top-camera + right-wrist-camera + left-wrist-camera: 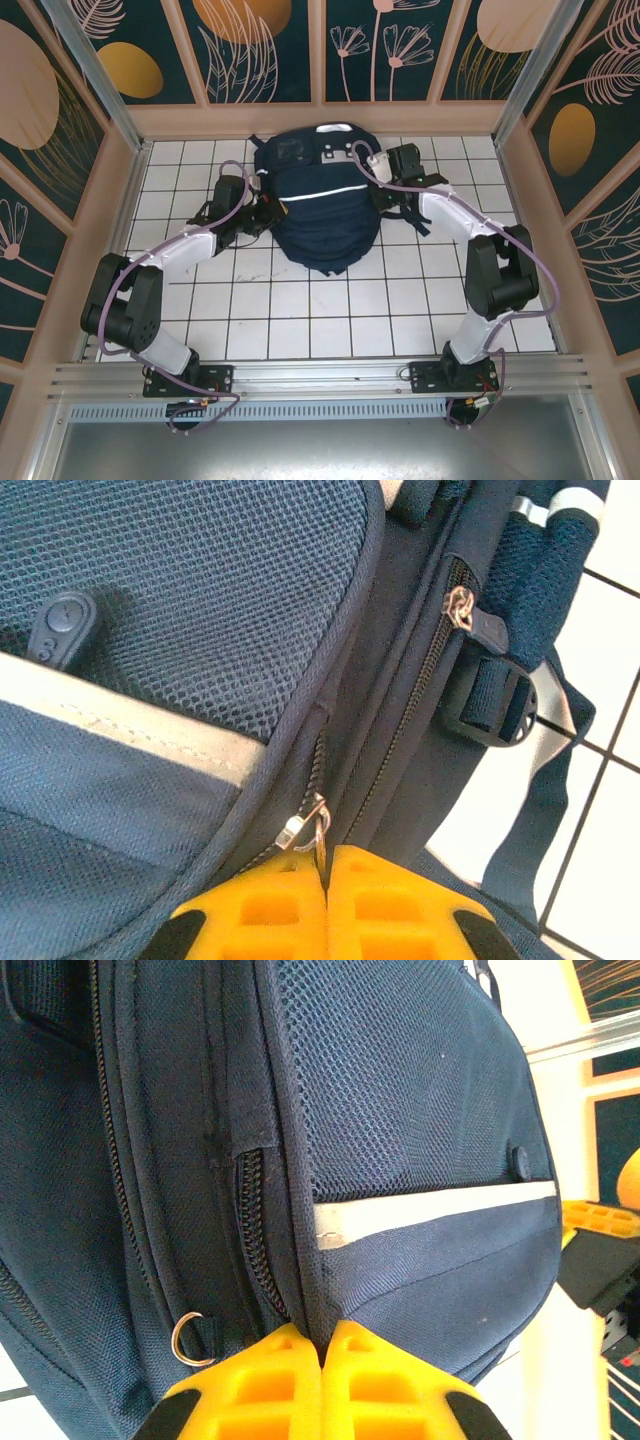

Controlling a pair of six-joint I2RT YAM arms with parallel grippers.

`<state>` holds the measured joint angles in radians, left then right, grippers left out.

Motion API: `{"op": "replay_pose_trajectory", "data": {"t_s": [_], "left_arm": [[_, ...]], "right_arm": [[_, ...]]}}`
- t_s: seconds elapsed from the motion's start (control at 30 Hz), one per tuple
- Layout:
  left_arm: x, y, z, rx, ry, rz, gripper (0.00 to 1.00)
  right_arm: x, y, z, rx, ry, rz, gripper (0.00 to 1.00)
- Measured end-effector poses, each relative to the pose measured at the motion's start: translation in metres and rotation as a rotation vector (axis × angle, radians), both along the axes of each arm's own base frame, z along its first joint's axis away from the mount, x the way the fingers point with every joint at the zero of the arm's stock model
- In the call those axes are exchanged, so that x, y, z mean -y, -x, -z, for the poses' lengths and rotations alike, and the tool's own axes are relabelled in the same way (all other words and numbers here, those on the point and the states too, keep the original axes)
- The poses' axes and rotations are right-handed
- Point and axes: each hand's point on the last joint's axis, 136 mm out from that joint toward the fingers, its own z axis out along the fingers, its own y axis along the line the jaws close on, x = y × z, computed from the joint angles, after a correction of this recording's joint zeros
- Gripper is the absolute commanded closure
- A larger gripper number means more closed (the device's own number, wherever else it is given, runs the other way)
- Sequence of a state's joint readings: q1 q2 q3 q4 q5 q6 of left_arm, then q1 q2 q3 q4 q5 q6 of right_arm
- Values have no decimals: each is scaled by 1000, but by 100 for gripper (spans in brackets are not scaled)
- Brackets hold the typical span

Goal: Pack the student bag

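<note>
Top external showed your large navy-blue fabric student bag [325,210] on the white-tiled desk [300,310]. The left tool [322,1340], jaws together, seemingly steadied its side seam. The right tool [326,858] clamped the small metal zipper pull [311,826].

Found the student bag [318,225] navy blue, banded by a white stripe [322,192] beneath fine navy mesh [400,1070], with a silver zip pull [305,828]. Found bright yellow on the left pincer [322,1345] and right pincer [326,865]. Found the surface [300,310] white, gridded with dark lines, and the walls [260,50] dark teal with orange discs and pale plant drawings.
</note>
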<state>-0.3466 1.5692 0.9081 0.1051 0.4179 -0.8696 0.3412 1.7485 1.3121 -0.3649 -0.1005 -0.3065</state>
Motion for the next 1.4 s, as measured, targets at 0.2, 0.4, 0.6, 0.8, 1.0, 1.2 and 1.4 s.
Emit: {"op": "replay_pose_trajectory", "data": {"t_s": [0.2,0.4,0.6,0.8,1.0,1.2,1.4], "left_arm": [[-18,2,7,-4,-70,-26,100],[-50,11,3,-9,-122,-94,55],[-65,35,-22,4,-39,-173,40],[-55,68,-10,-86,90,-212,39],[-28,76,-10,-141,219,-207,51],[-10,67,-15,-152,308,-213,57],[-3,59,-14,-180,345,-228,51]], "right_arm": [[-14,14,3,-33,-28,-129,100],[-37,54,-1,-57,-85,-238,100],[-65,91,-9,-26,-110,-303,100],[-100,121,-8,-28,-145,-377,100],[-118,132,-13,-18,-165,-414,100],[-121,134,-13,-20,-168,-414,100],[-120,134,-13,-17,-163,-410,100]]}}
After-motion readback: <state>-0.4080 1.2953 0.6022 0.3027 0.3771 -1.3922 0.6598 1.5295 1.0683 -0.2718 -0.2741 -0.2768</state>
